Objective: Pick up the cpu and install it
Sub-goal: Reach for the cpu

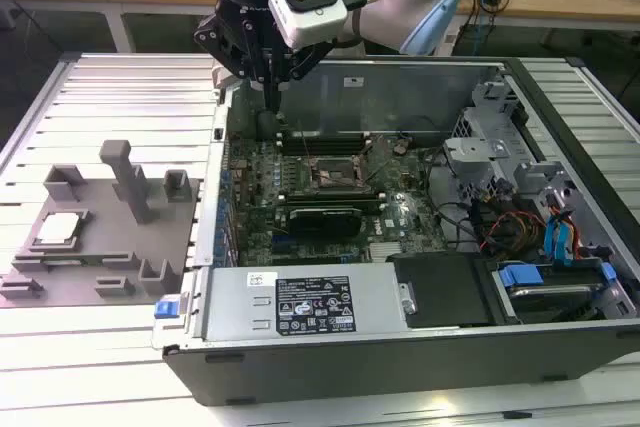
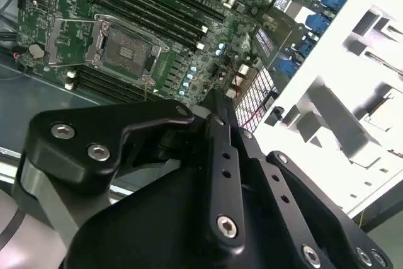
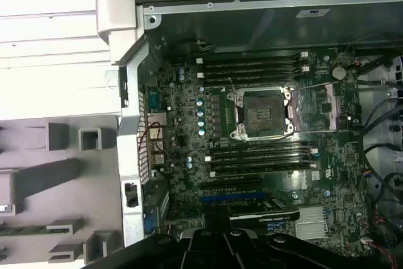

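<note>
Slatted silver table [image 1: 100,97]. Directly on it, a gray tray [image 1: 120,237] toward the edge at the exterior view's left and, just beside that, an open computer case [image 1: 400,367] across the middle and right.

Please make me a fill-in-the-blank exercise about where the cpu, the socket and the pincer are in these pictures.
1. The cpu lies on the gray tray, at the exterior view's ___ of the computer case.
2. The motherboard socket is ___: no chip sits in it.
3. The pincer hangs over the computer case, not over the ___ that bears the cpu.
Missing words: left; empty; tray.
</note>
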Controlling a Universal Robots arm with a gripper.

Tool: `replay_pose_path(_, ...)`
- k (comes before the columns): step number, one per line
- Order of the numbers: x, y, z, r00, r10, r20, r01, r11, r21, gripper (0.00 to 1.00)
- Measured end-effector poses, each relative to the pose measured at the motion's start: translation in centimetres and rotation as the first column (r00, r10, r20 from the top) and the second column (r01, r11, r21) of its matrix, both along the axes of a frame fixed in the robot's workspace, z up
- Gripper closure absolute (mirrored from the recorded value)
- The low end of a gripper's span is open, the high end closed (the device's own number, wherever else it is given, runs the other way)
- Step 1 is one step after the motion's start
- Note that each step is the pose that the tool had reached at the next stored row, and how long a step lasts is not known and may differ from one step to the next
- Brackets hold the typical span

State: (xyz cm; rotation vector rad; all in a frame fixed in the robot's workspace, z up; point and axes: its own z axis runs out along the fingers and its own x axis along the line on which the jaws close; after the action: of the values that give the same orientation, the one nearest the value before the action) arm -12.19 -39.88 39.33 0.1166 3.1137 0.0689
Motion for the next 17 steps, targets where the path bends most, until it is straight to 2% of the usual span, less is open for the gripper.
replay_pose_path(13,0.0,0.0,0.0,1.0,0.0,0.0,0.0,1.0,0.0,0.89)
replay_pose_path(17,-0.43,0.0,0.0,1.0,0.0,0.0,0.0,1.0,0.0,0.89)
